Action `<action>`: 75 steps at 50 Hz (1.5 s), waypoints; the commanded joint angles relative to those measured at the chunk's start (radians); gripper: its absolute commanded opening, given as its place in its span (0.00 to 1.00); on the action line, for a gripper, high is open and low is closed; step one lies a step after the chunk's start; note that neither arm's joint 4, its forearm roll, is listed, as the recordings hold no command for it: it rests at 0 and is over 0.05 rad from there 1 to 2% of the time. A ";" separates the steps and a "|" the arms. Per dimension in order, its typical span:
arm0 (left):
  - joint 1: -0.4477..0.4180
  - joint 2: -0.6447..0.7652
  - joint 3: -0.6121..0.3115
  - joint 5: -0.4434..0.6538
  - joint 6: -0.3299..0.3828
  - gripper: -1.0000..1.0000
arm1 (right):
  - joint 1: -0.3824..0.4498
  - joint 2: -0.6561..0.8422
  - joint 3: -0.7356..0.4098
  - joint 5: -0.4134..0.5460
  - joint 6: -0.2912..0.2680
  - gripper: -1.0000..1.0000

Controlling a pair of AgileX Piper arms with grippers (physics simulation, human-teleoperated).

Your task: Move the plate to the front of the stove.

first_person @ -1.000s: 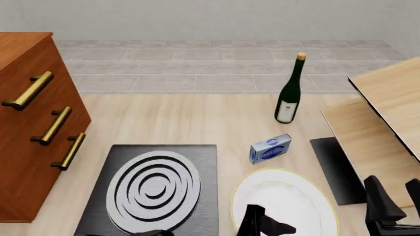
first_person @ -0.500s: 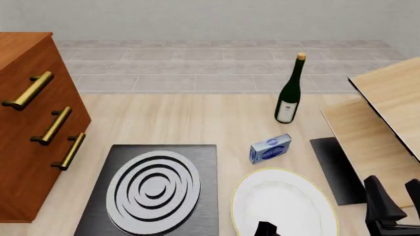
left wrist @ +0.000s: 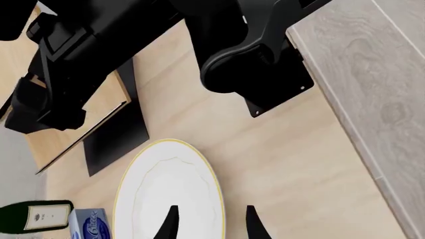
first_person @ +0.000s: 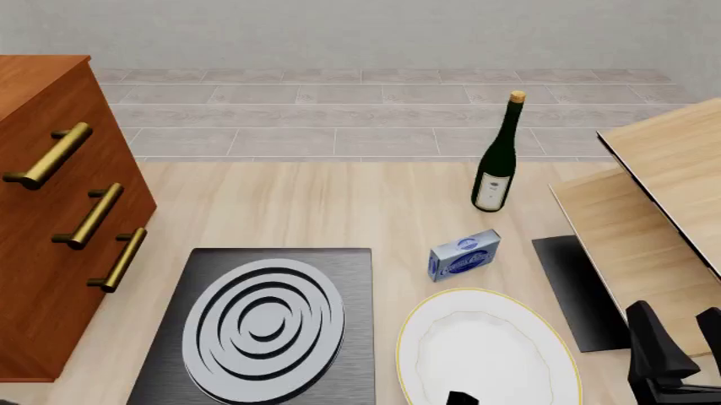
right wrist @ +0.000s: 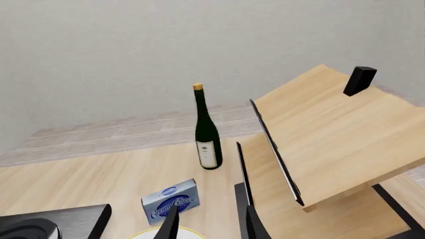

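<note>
The white plate (first_person: 487,350) with a gold rim lies flat on the table, to the right of the stove (first_person: 338,287), a dark slab with silver rings. Only a black tip of my left gripper (first_person: 462,398) shows at the bottom edge, over the plate's near part. In the left wrist view the plate (left wrist: 166,189) lies ahead of my left gripper (left wrist: 209,226), which is open, with the plate's rim between its fingers. My right gripper (first_person: 676,325) stands open at the table's right, holding nothing. In the right wrist view it (right wrist: 211,224) points toward the bottle.
A green wine bottle (first_person: 496,156) stands behind the plate, with a blue box (first_person: 464,255) between them. A plain dark mat (first_person: 580,291) and a tilted wooden rack (first_person: 653,211) lie to the right. A brown drawer cabinet (first_person: 56,211) stands left of the stove.
My left gripper has drawn back toward the near table edge, off the plate's middle, until only its tip shows. The plate and the right arm have not moved.
</note>
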 commanded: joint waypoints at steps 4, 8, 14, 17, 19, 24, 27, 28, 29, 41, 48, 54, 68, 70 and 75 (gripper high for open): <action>0.021 0.045 0.001 -0.017 -0.003 1.00 | -0.004 0.000 0.000 -0.001 0.005 1.00; 0.029 0.055 0.004 -0.024 0.008 1.00 | -0.005 0.000 0.000 -0.002 0.006 1.00; 0.037 0.075 0.005 -0.032 0.019 1.00 | -0.004 0.000 0.000 -0.002 0.009 1.00; 0.043 0.087 0.001 -0.037 0.018 1.00 | -0.005 0.000 0.000 -0.001 0.010 1.00; 0.046 0.097 0.004 -0.044 0.025 1.00 | -0.004 0.000 0.000 -0.001 0.009 1.00; 0.049 0.110 0.005 -0.052 0.033 1.00 | -0.003 0.001 0.000 0.000 0.010 1.00; 0.054 0.118 0.000 -0.052 0.040 1.00 | -0.005 0.000 0.000 -0.001 0.011 1.00; 0.054 0.118 0.000 -0.052 0.040 1.00 | -0.005 0.000 0.000 -0.001 0.011 1.00; 0.054 0.120 -0.002 -0.051 0.039 1.00 | -0.005 0.001 0.000 -0.001 0.010 1.00; 0.083 0.151 -0.003 -0.063 0.061 1.00 | -0.001 0.011 0.000 -0.006 0.007 1.00; 0.092 0.169 0.000 -0.074 0.069 1.00 | 0.001 0.023 0.000 -0.015 0.004 1.00; 0.103 0.181 0.000 -0.079 0.070 1.00 | 0.000 0.023 0.000 -0.015 0.003 1.00; 0.124 0.217 0.003 -0.100 0.073 1.00 | 0.000 0.017 0.000 -0.008 0.001 1.00; 0.123 0.221 0.003 -0.102 0.072 1.00 | 0.000 0.018 0.000 -0.008 0.002 1.00; 0.129 0.229 0.001 -0.106 0.077 1.00 | 0.000 0.017 0.000 -0.007 0.003 1.00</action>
